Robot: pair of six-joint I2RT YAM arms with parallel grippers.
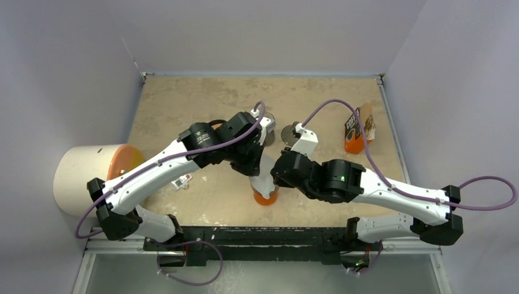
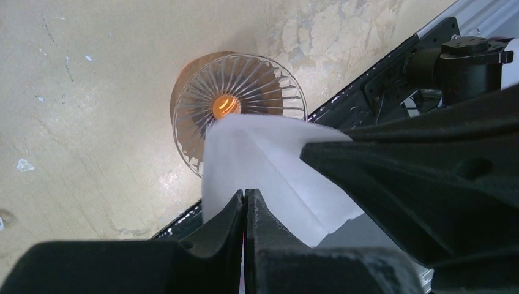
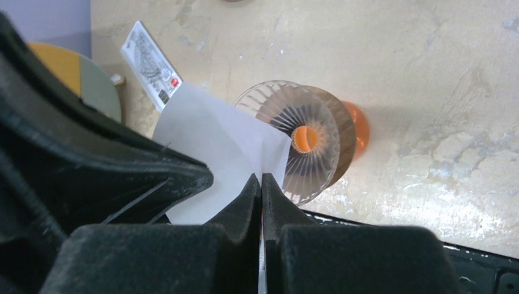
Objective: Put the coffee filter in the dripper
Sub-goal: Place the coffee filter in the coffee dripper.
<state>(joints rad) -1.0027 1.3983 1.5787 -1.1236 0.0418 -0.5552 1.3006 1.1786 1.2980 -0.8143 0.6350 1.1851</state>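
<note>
The coffee filter (image 2: 263, 165) looks pale, almost white, here: a folded paper cone hanging between both grippers, its tip pointing down at the dripper. The dripper (image 2: 245, 92) is a clear ribbed glass cone with a brown collar. It stands on an orange glass vessel (image 3: 360, 125) near the table's front edge. My left gripper (image 2: 246, 193) is shut on one edge of the filter. My right gripper (image 3: 261, 177) is shut on the filter (image 3: 214, 141) at its other edge, just above the dripper (image 3: 306, 110). From above, the filter (image 1: 263, 179) shows between the two wrists, over the orange vessel (image 1: 265, 198).
A black-and-orange packet (image 1: 357, 130) stands at the back right. A smoky glass cup (image 1: 269, 119) and a small metal piece (image 1: 289, 131) sit behind the arms. A white roll with an orange end (image 1: 85, 177) lies off the left edge. A small card (image 1: 182, 181) lies left of centre.
</note>
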